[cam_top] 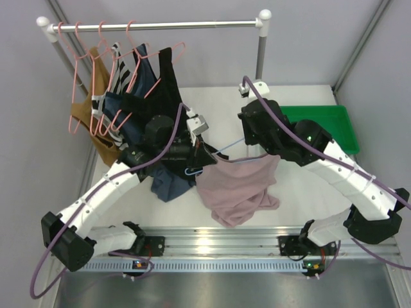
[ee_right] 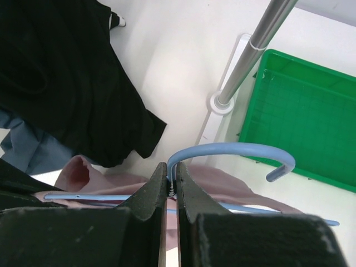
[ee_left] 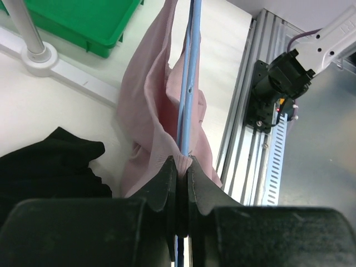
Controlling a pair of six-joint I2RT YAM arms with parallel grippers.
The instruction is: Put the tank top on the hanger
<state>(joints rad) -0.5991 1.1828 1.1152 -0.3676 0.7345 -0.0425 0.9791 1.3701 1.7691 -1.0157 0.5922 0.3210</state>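
Your left fingers (ee_left: 164, 186) are pressed together on a fold of the tank top (ee_left: 147, 100), and the blue wire of the hanger (ee_left: 188, 83) passes between them together with the cloth. Your right fingers (ee_right: 150, 192) are closed too: they pinch the hanger at its neck, just under the hook. Between the two arms the hanger is held above the surface (cam_top: 295, 199). The tank top hangs from it in a loose bunch, and its lower end touches the surface or nearly does; I cannot tell which.

I judge the task to be well advanced, because the cloth is on the wire. The pictures do not show whether both straps sit on the shoulders of the hanger, so this remains for you to check. The green tray (cam_top: 321, 119) lies at the far right of the surface, and nothing shows in the part of it that you can see.
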